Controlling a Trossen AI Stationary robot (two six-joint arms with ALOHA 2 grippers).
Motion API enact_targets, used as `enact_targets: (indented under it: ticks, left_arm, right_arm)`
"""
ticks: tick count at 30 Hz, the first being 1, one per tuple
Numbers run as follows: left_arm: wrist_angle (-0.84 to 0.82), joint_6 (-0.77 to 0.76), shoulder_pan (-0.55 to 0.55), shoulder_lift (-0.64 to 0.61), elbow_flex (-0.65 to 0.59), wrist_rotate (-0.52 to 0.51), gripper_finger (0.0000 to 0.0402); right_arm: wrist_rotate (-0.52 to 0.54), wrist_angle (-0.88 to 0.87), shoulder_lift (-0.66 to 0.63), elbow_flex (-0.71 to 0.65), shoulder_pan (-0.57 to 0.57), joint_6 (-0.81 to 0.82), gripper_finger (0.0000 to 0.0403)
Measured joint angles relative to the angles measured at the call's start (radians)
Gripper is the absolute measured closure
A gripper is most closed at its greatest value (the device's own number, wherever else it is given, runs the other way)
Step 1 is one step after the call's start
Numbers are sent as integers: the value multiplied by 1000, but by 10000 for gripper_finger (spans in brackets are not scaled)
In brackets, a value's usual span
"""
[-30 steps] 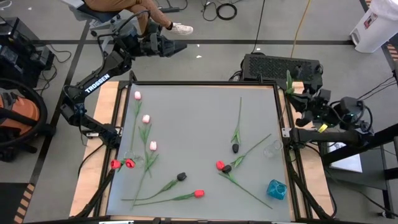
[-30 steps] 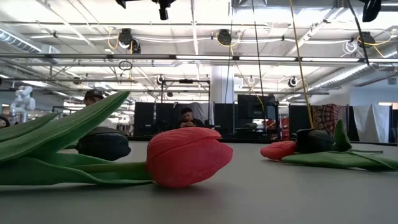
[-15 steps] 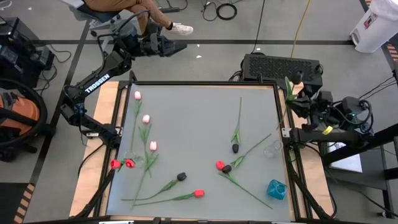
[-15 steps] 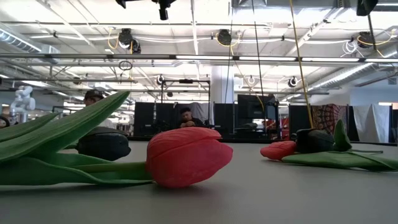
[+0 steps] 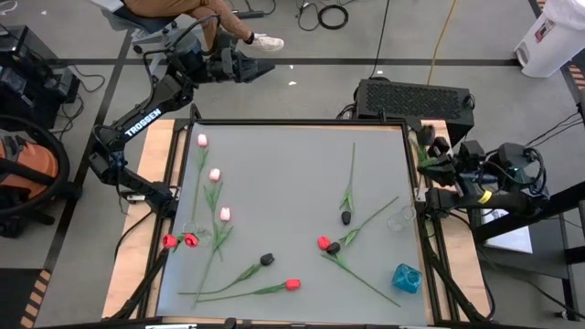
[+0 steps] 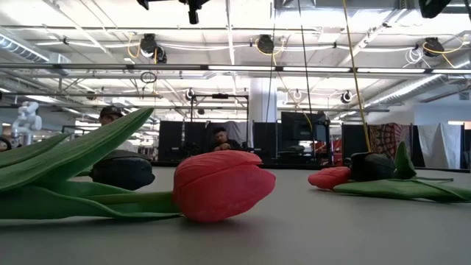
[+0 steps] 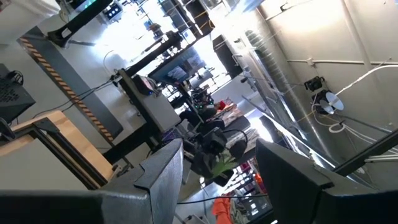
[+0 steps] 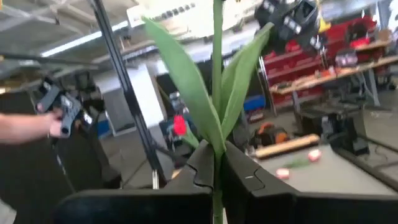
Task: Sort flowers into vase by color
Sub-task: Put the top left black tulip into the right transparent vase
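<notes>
Several tulips lie flat on the grey table (image 5: 292,155): pink ones (image 5: 215,174) at the left, red ones (image 5: 292,284) and black ones (image 5: 346,217) toward the near side. A red head (image 6: 221,184) fills the low view. At the table's right edge my right gripper (image 5: 426,157) is shut on a flower's green stem (image 8: 217,37); its leaves (image 5: 416,144) rise above the fingers and its head is black. My left gripper (image 7: 217,168) is open and holds nothing, raised beyond the far left corner (image 5: 247,68). My right gripper pinches the thin green stem (image 8: 217,158) between its two fingers, just below where the leaves branch off. The fingers come in about level from the table's right side and lie across the stem. The flower stands upright, lifted clear of the table.
A clear glass vase (image 5: 399,219) and a blue vase (image 5: 407,278) stand near the right edge, and another clear one (image 5: 196,230) near the left edge. A black box (image 5: 416,96) sits beyond the far right corner. A person sits beyond the far edge (image 5: 196,14).
My right gripper has turned at the wrist while moving toward the near side along the table's right edge, swinging round toward the table. The held flower's leaves have swung with it, from the far side toward the table's right edge.
</notes>
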Motion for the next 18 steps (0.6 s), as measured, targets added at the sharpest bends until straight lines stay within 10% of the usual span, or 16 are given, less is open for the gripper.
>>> enact_targets:
  ticks: [18]
  left_arm:
    - [0,-1,0,0,0,-8,194]
  right_arm:
    - [-22,-90,0,0,0,14,403]
